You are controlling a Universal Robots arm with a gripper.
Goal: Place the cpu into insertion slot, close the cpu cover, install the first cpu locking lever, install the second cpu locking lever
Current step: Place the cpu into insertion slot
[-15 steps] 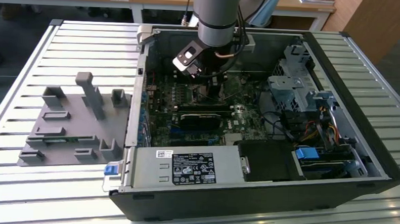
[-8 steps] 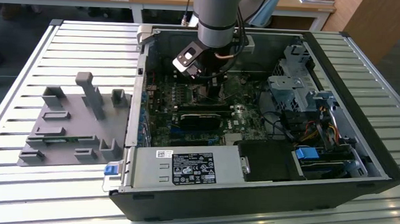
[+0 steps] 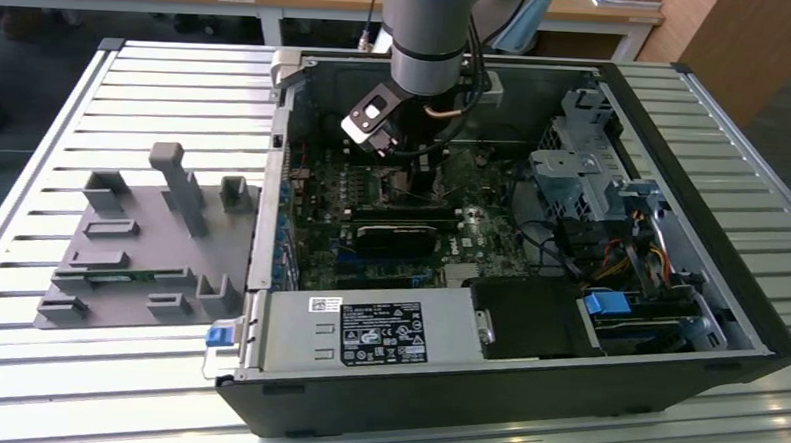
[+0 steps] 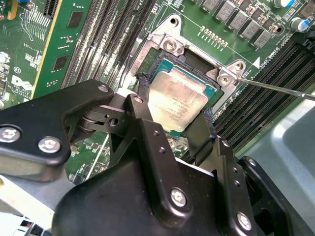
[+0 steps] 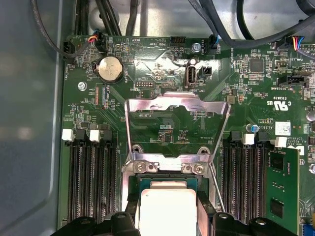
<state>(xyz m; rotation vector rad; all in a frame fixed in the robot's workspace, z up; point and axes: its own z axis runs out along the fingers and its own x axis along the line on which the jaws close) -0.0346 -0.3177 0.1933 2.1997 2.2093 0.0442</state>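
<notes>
Second wrist view shows our black tool [image 4: 173, 104] pinching the square silver-grey cpu [image 4: 178, 96]; exterior view adds the slatted metal surface [image 3: 174, 82]

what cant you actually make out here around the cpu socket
- cpu near edge, second wrist view: behind the pincer, so seating in the insertion slot is unclear.
- cpu, first wrist view: cut off by picture edge.
- insertion slot, exterior view: hidden behind the arm.

The exterior view looks steeply down into the open computer case [image 3: 495, 386] on the worktop [image 3: 95, 389]. Both wrist views, close over its motherboard [image 5: 147, 64], share the cpu [image 4: 177, 101] [image 5: 165, 211].
</notes>
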